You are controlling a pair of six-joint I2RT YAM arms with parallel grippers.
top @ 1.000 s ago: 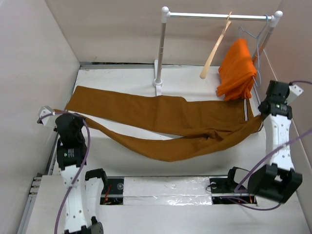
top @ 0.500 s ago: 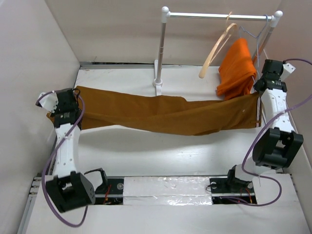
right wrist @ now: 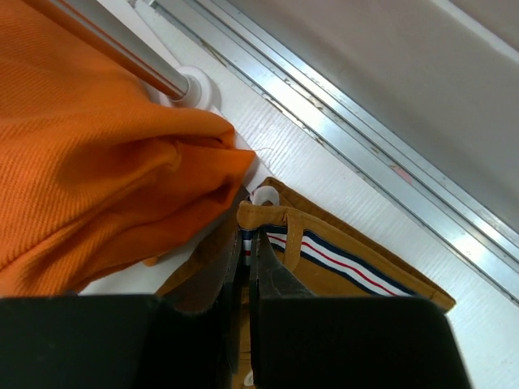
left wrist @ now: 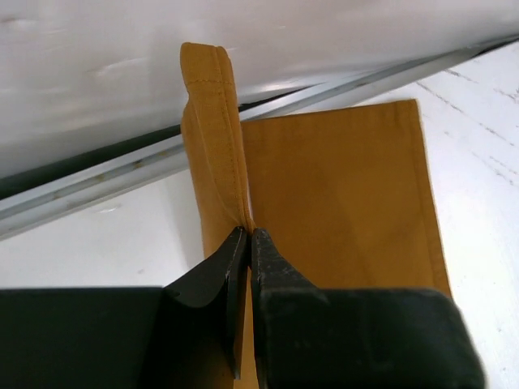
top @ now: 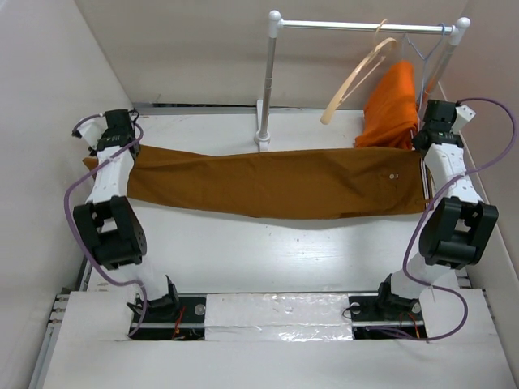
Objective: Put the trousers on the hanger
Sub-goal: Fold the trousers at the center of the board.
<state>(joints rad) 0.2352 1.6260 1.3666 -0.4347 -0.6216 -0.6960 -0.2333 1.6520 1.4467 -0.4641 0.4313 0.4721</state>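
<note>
The rust-brown trousers (top: 276,183) are folded lengthwise and stretched flat across the table between my two grippers. My left gripper (top: 123,139) is shut on the end of one leg at the far left. My right gripper (top: 427,134) is shut on the striped waistband (right wrist: 324,251) at the far right, beside a pale button (right wrist: 265,194). The pale wooden hanger (top: 357,74) hangs tilted from the rail (top: 365,27) above the back of the table, apart from the trousers.
A bright orange garment (top: 393,105) hangs on a thin wire hanger (top: 430,50) at the rail's right end, close to my right gripper; it fills the left of the right wrist view (right wrist: 97,154). The rail's post (top: 268,81) stands behind the trousers. Walls enclose both sides.
Both arms have swung back with the trousers, pulling them from a loose, sagging drape into one taut flat band. The wooden hanger has swung to a shallower tilt.
</note>
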